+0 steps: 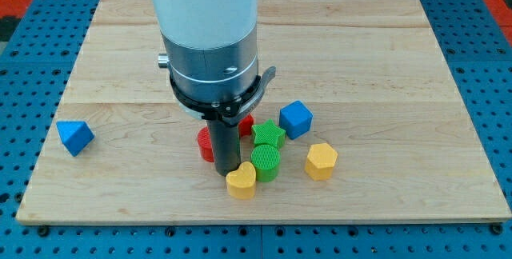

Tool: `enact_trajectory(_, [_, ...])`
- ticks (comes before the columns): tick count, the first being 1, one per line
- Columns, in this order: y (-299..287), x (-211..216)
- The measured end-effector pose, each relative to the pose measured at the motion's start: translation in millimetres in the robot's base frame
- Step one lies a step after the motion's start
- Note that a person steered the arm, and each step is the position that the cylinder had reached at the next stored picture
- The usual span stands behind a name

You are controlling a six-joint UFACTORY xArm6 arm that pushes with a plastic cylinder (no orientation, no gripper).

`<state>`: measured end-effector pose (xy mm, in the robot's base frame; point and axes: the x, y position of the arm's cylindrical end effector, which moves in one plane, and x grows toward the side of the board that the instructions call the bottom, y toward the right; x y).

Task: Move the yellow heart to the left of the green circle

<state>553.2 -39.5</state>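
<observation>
The yellow heart [241, 181] lies near the view's bottom centre of the wooden board [360, 67]. The green circle [265, 162] sits just to its upper right, touching or nearly touching it. My tip [227, 170] stands right behind the heart, at its upper left, close to the green circle's left side. The arm's white and silver body hides the board above the rod.
A green star [268, 134] sits above the green circle. A blue cube [295, 119] lies to its upper right. A yellow hexagon [321, 161] lies to the right. Red blocks [206, 143] show partly behind the rod. A blue triangle [75, 137] lies at the left edge.
</observation>
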Motion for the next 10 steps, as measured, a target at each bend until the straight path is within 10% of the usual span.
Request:
enact_trajectory(3, [15.8,0.0])
enact_trajectory(6, [-117.1,40.2])
enact_trajectory(10, [41.1,57.7])
